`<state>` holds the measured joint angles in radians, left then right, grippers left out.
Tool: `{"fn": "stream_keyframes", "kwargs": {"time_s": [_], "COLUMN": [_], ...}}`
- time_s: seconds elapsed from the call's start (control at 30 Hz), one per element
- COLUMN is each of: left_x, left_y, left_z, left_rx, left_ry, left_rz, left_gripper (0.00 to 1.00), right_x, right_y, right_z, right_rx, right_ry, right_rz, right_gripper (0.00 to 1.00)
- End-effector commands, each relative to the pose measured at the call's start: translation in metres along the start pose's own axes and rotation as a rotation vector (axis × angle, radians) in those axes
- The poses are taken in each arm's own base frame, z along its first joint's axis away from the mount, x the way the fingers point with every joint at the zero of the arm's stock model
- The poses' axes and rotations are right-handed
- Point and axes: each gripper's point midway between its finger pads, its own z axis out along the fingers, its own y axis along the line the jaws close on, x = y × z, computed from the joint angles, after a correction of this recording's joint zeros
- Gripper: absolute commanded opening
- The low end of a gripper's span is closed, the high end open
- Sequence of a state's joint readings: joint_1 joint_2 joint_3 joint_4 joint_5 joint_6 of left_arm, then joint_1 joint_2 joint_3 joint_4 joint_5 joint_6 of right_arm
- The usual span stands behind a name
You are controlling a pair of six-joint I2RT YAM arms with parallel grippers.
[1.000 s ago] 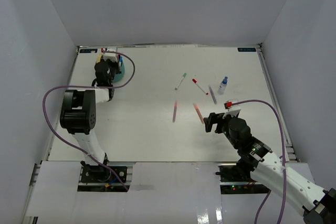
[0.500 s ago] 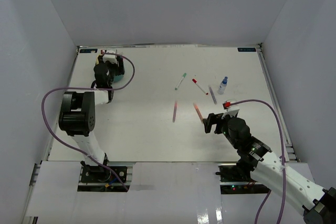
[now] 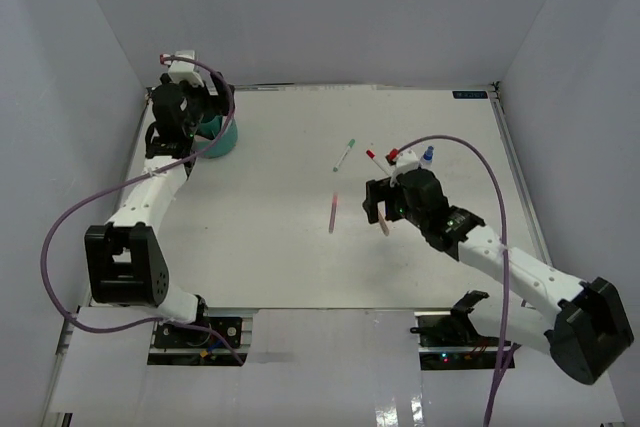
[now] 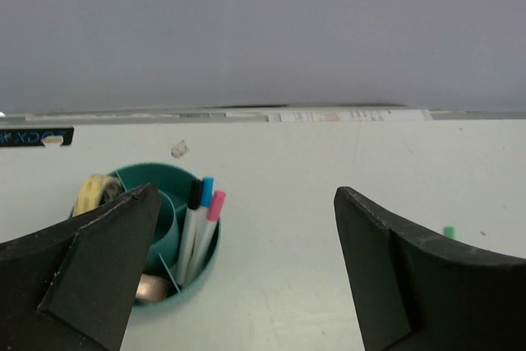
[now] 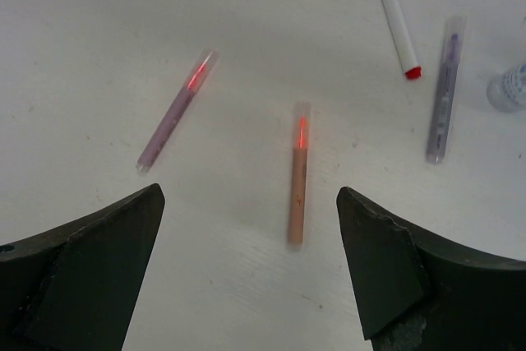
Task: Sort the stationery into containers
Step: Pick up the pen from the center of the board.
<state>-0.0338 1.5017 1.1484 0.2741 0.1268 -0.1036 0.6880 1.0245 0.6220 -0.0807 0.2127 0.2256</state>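
Left end effector (image 4: pixel 246 199) wide apart, right end effector (image 5: pixel 248 195) too, table label (image 4: pixel 33 136) perhaps inverted, unreadable

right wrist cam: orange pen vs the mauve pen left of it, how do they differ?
Colour: the orange pen has a tan-orange barrel; the mauve pen is purplish pink.
Pose: the orange pen lies nearly straight up the frame; the mauve pen slants, upper end to the right.
Place: the orange pen sits centred before the open right claw; the mauve pen lies off to the left.
Shared: both lie flat on the table, apart, each with a red streak near its upper end.
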Motion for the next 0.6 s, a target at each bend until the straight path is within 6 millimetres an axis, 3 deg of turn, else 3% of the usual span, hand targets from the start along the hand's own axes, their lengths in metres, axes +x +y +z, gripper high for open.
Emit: {"fn": "stream_keyframes", "kwargs": {"time_s": [0.0,0.03,0.07,0.1,0.13,0.17,0.2,0.23,0.27,0.33,0.37,0.4,0.57], "left_x": [-0.003,0.008,0.005,0.005,-0.011,0.005,0.006,-0.004,0.014,0.025,0.033,0.035,0.038], "left_y": [-0.013,-0.014,-0.012,-0.010,-0.012,-0.016,-0.021,-0.026,-0.026,-0.030,-0.029,-0.027,-0.035], "left_z": [-0.044,-0.056,-0.066,-0.076,-0.095,-0.107,-0.117,-0.133,-0.140,-0.146,-0.147,-0.148,-0.149], "left_rx": [0.006,-0.001,-0.041,-0.073,-0.079,-0.056,-0.026,-0.004,-0.003,0.006,-0.006,-0.028,-0.031], "left_ry": [0.130,0.172,0.159,0.149,0.096,0.124,0.120,0.079,0.108,0.124,0.137,0.142,0.165], "left_rz": [-0.100,-0.123,-0.183,-0.223,-0.239,-0.223,-0.196,-0.174,-0.180,-0.161,-0.152,-0.138,-0.116], "left_gripper": [0.98,0.98,0.98,0.98,0.98,0.98,0.98,0.98,0.98,0.98,0.98,0.98,0.98], "right_x": [-0.042,-0.046,-0.038,-0.044,-0.060,-0.051,-0.051,-0.065,-0.066,-0.048,-0.058,-0.049,-0.046], "right_y": [-0.006,-0.009,-0.011,-0.022,-0.021,-0.025,-0.031,-0.034,-0.036,-0.048,-0.053,-0.060,-0.081], "right_z": [0.021,0.027,0.042,0.050,0.056,0.071,0.078,0.085,0.092,0.112,0.118,0.126,0.145], "right_rx": [-0.033,-0.039,-0.057,-0.032,-0.051,-0.045,-0.032,-0.029,-0.029,-0.004,0.008,0.023,0.108], "right_ry": [0.010,0.023,0.078,0.079,0.063,0.106,0.121,0.109,0.124,0.211,0.202,0.231,0.256], "right_rz": [-0.014,-0.008,0.002,0.020,0.016,0.014,0.016,0.003,-0.001,0.001,-0.012,-0.011,-0.069], "right_gripper": [0.91,0.91,0.91,0.90,0.90,0.89,0.88,0.87,0.87,0.85,0.83,0.82,0.80]}}
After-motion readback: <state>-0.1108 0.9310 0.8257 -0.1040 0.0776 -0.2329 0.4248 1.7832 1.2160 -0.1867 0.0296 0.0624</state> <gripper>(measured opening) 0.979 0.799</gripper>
